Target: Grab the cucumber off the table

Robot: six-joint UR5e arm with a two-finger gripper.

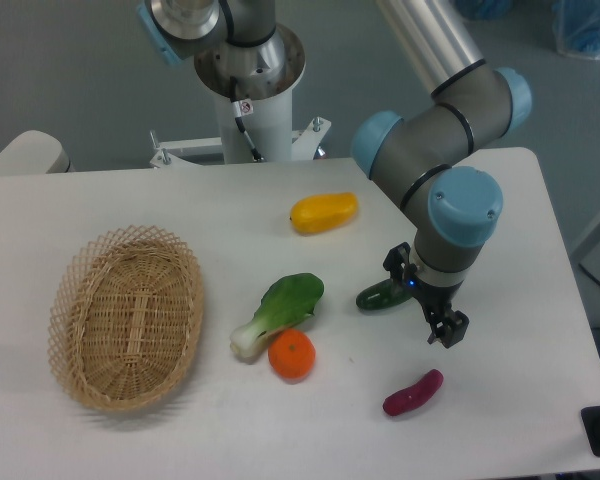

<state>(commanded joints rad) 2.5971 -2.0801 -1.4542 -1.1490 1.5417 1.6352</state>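
- The small, glossy dark green cucumber (383,294) lies flat on the large white table (500,400), right of centre, nearer the right edge than the left; its right end is hidden behind the arm's wrist.
- The black two-finger gripper (425,300) hangs just beside the cucumber's right end. One finger (448,328) shows in front and right of the cucumber, another part shows behind it; the jaws appear spread, with nothing pinched.
- Judgement: the approach step is in hand; the cucumber is not yet grasped or lifted.
- Next move calls for shifting left so the fingers straddle the cucumber's middle, descending, closing, then lifting.
- Nearby: a leafy green bok choy with white stem (283,310), a round orange fruit (292,354) touching it, a dark purple-red oblong vegetable (413,392) toward the front edge, a yellow oblong vegetable (323,212) toward the rear edge.
- An oval woven wicker basket (70,310) sits near the left edge, well apart.
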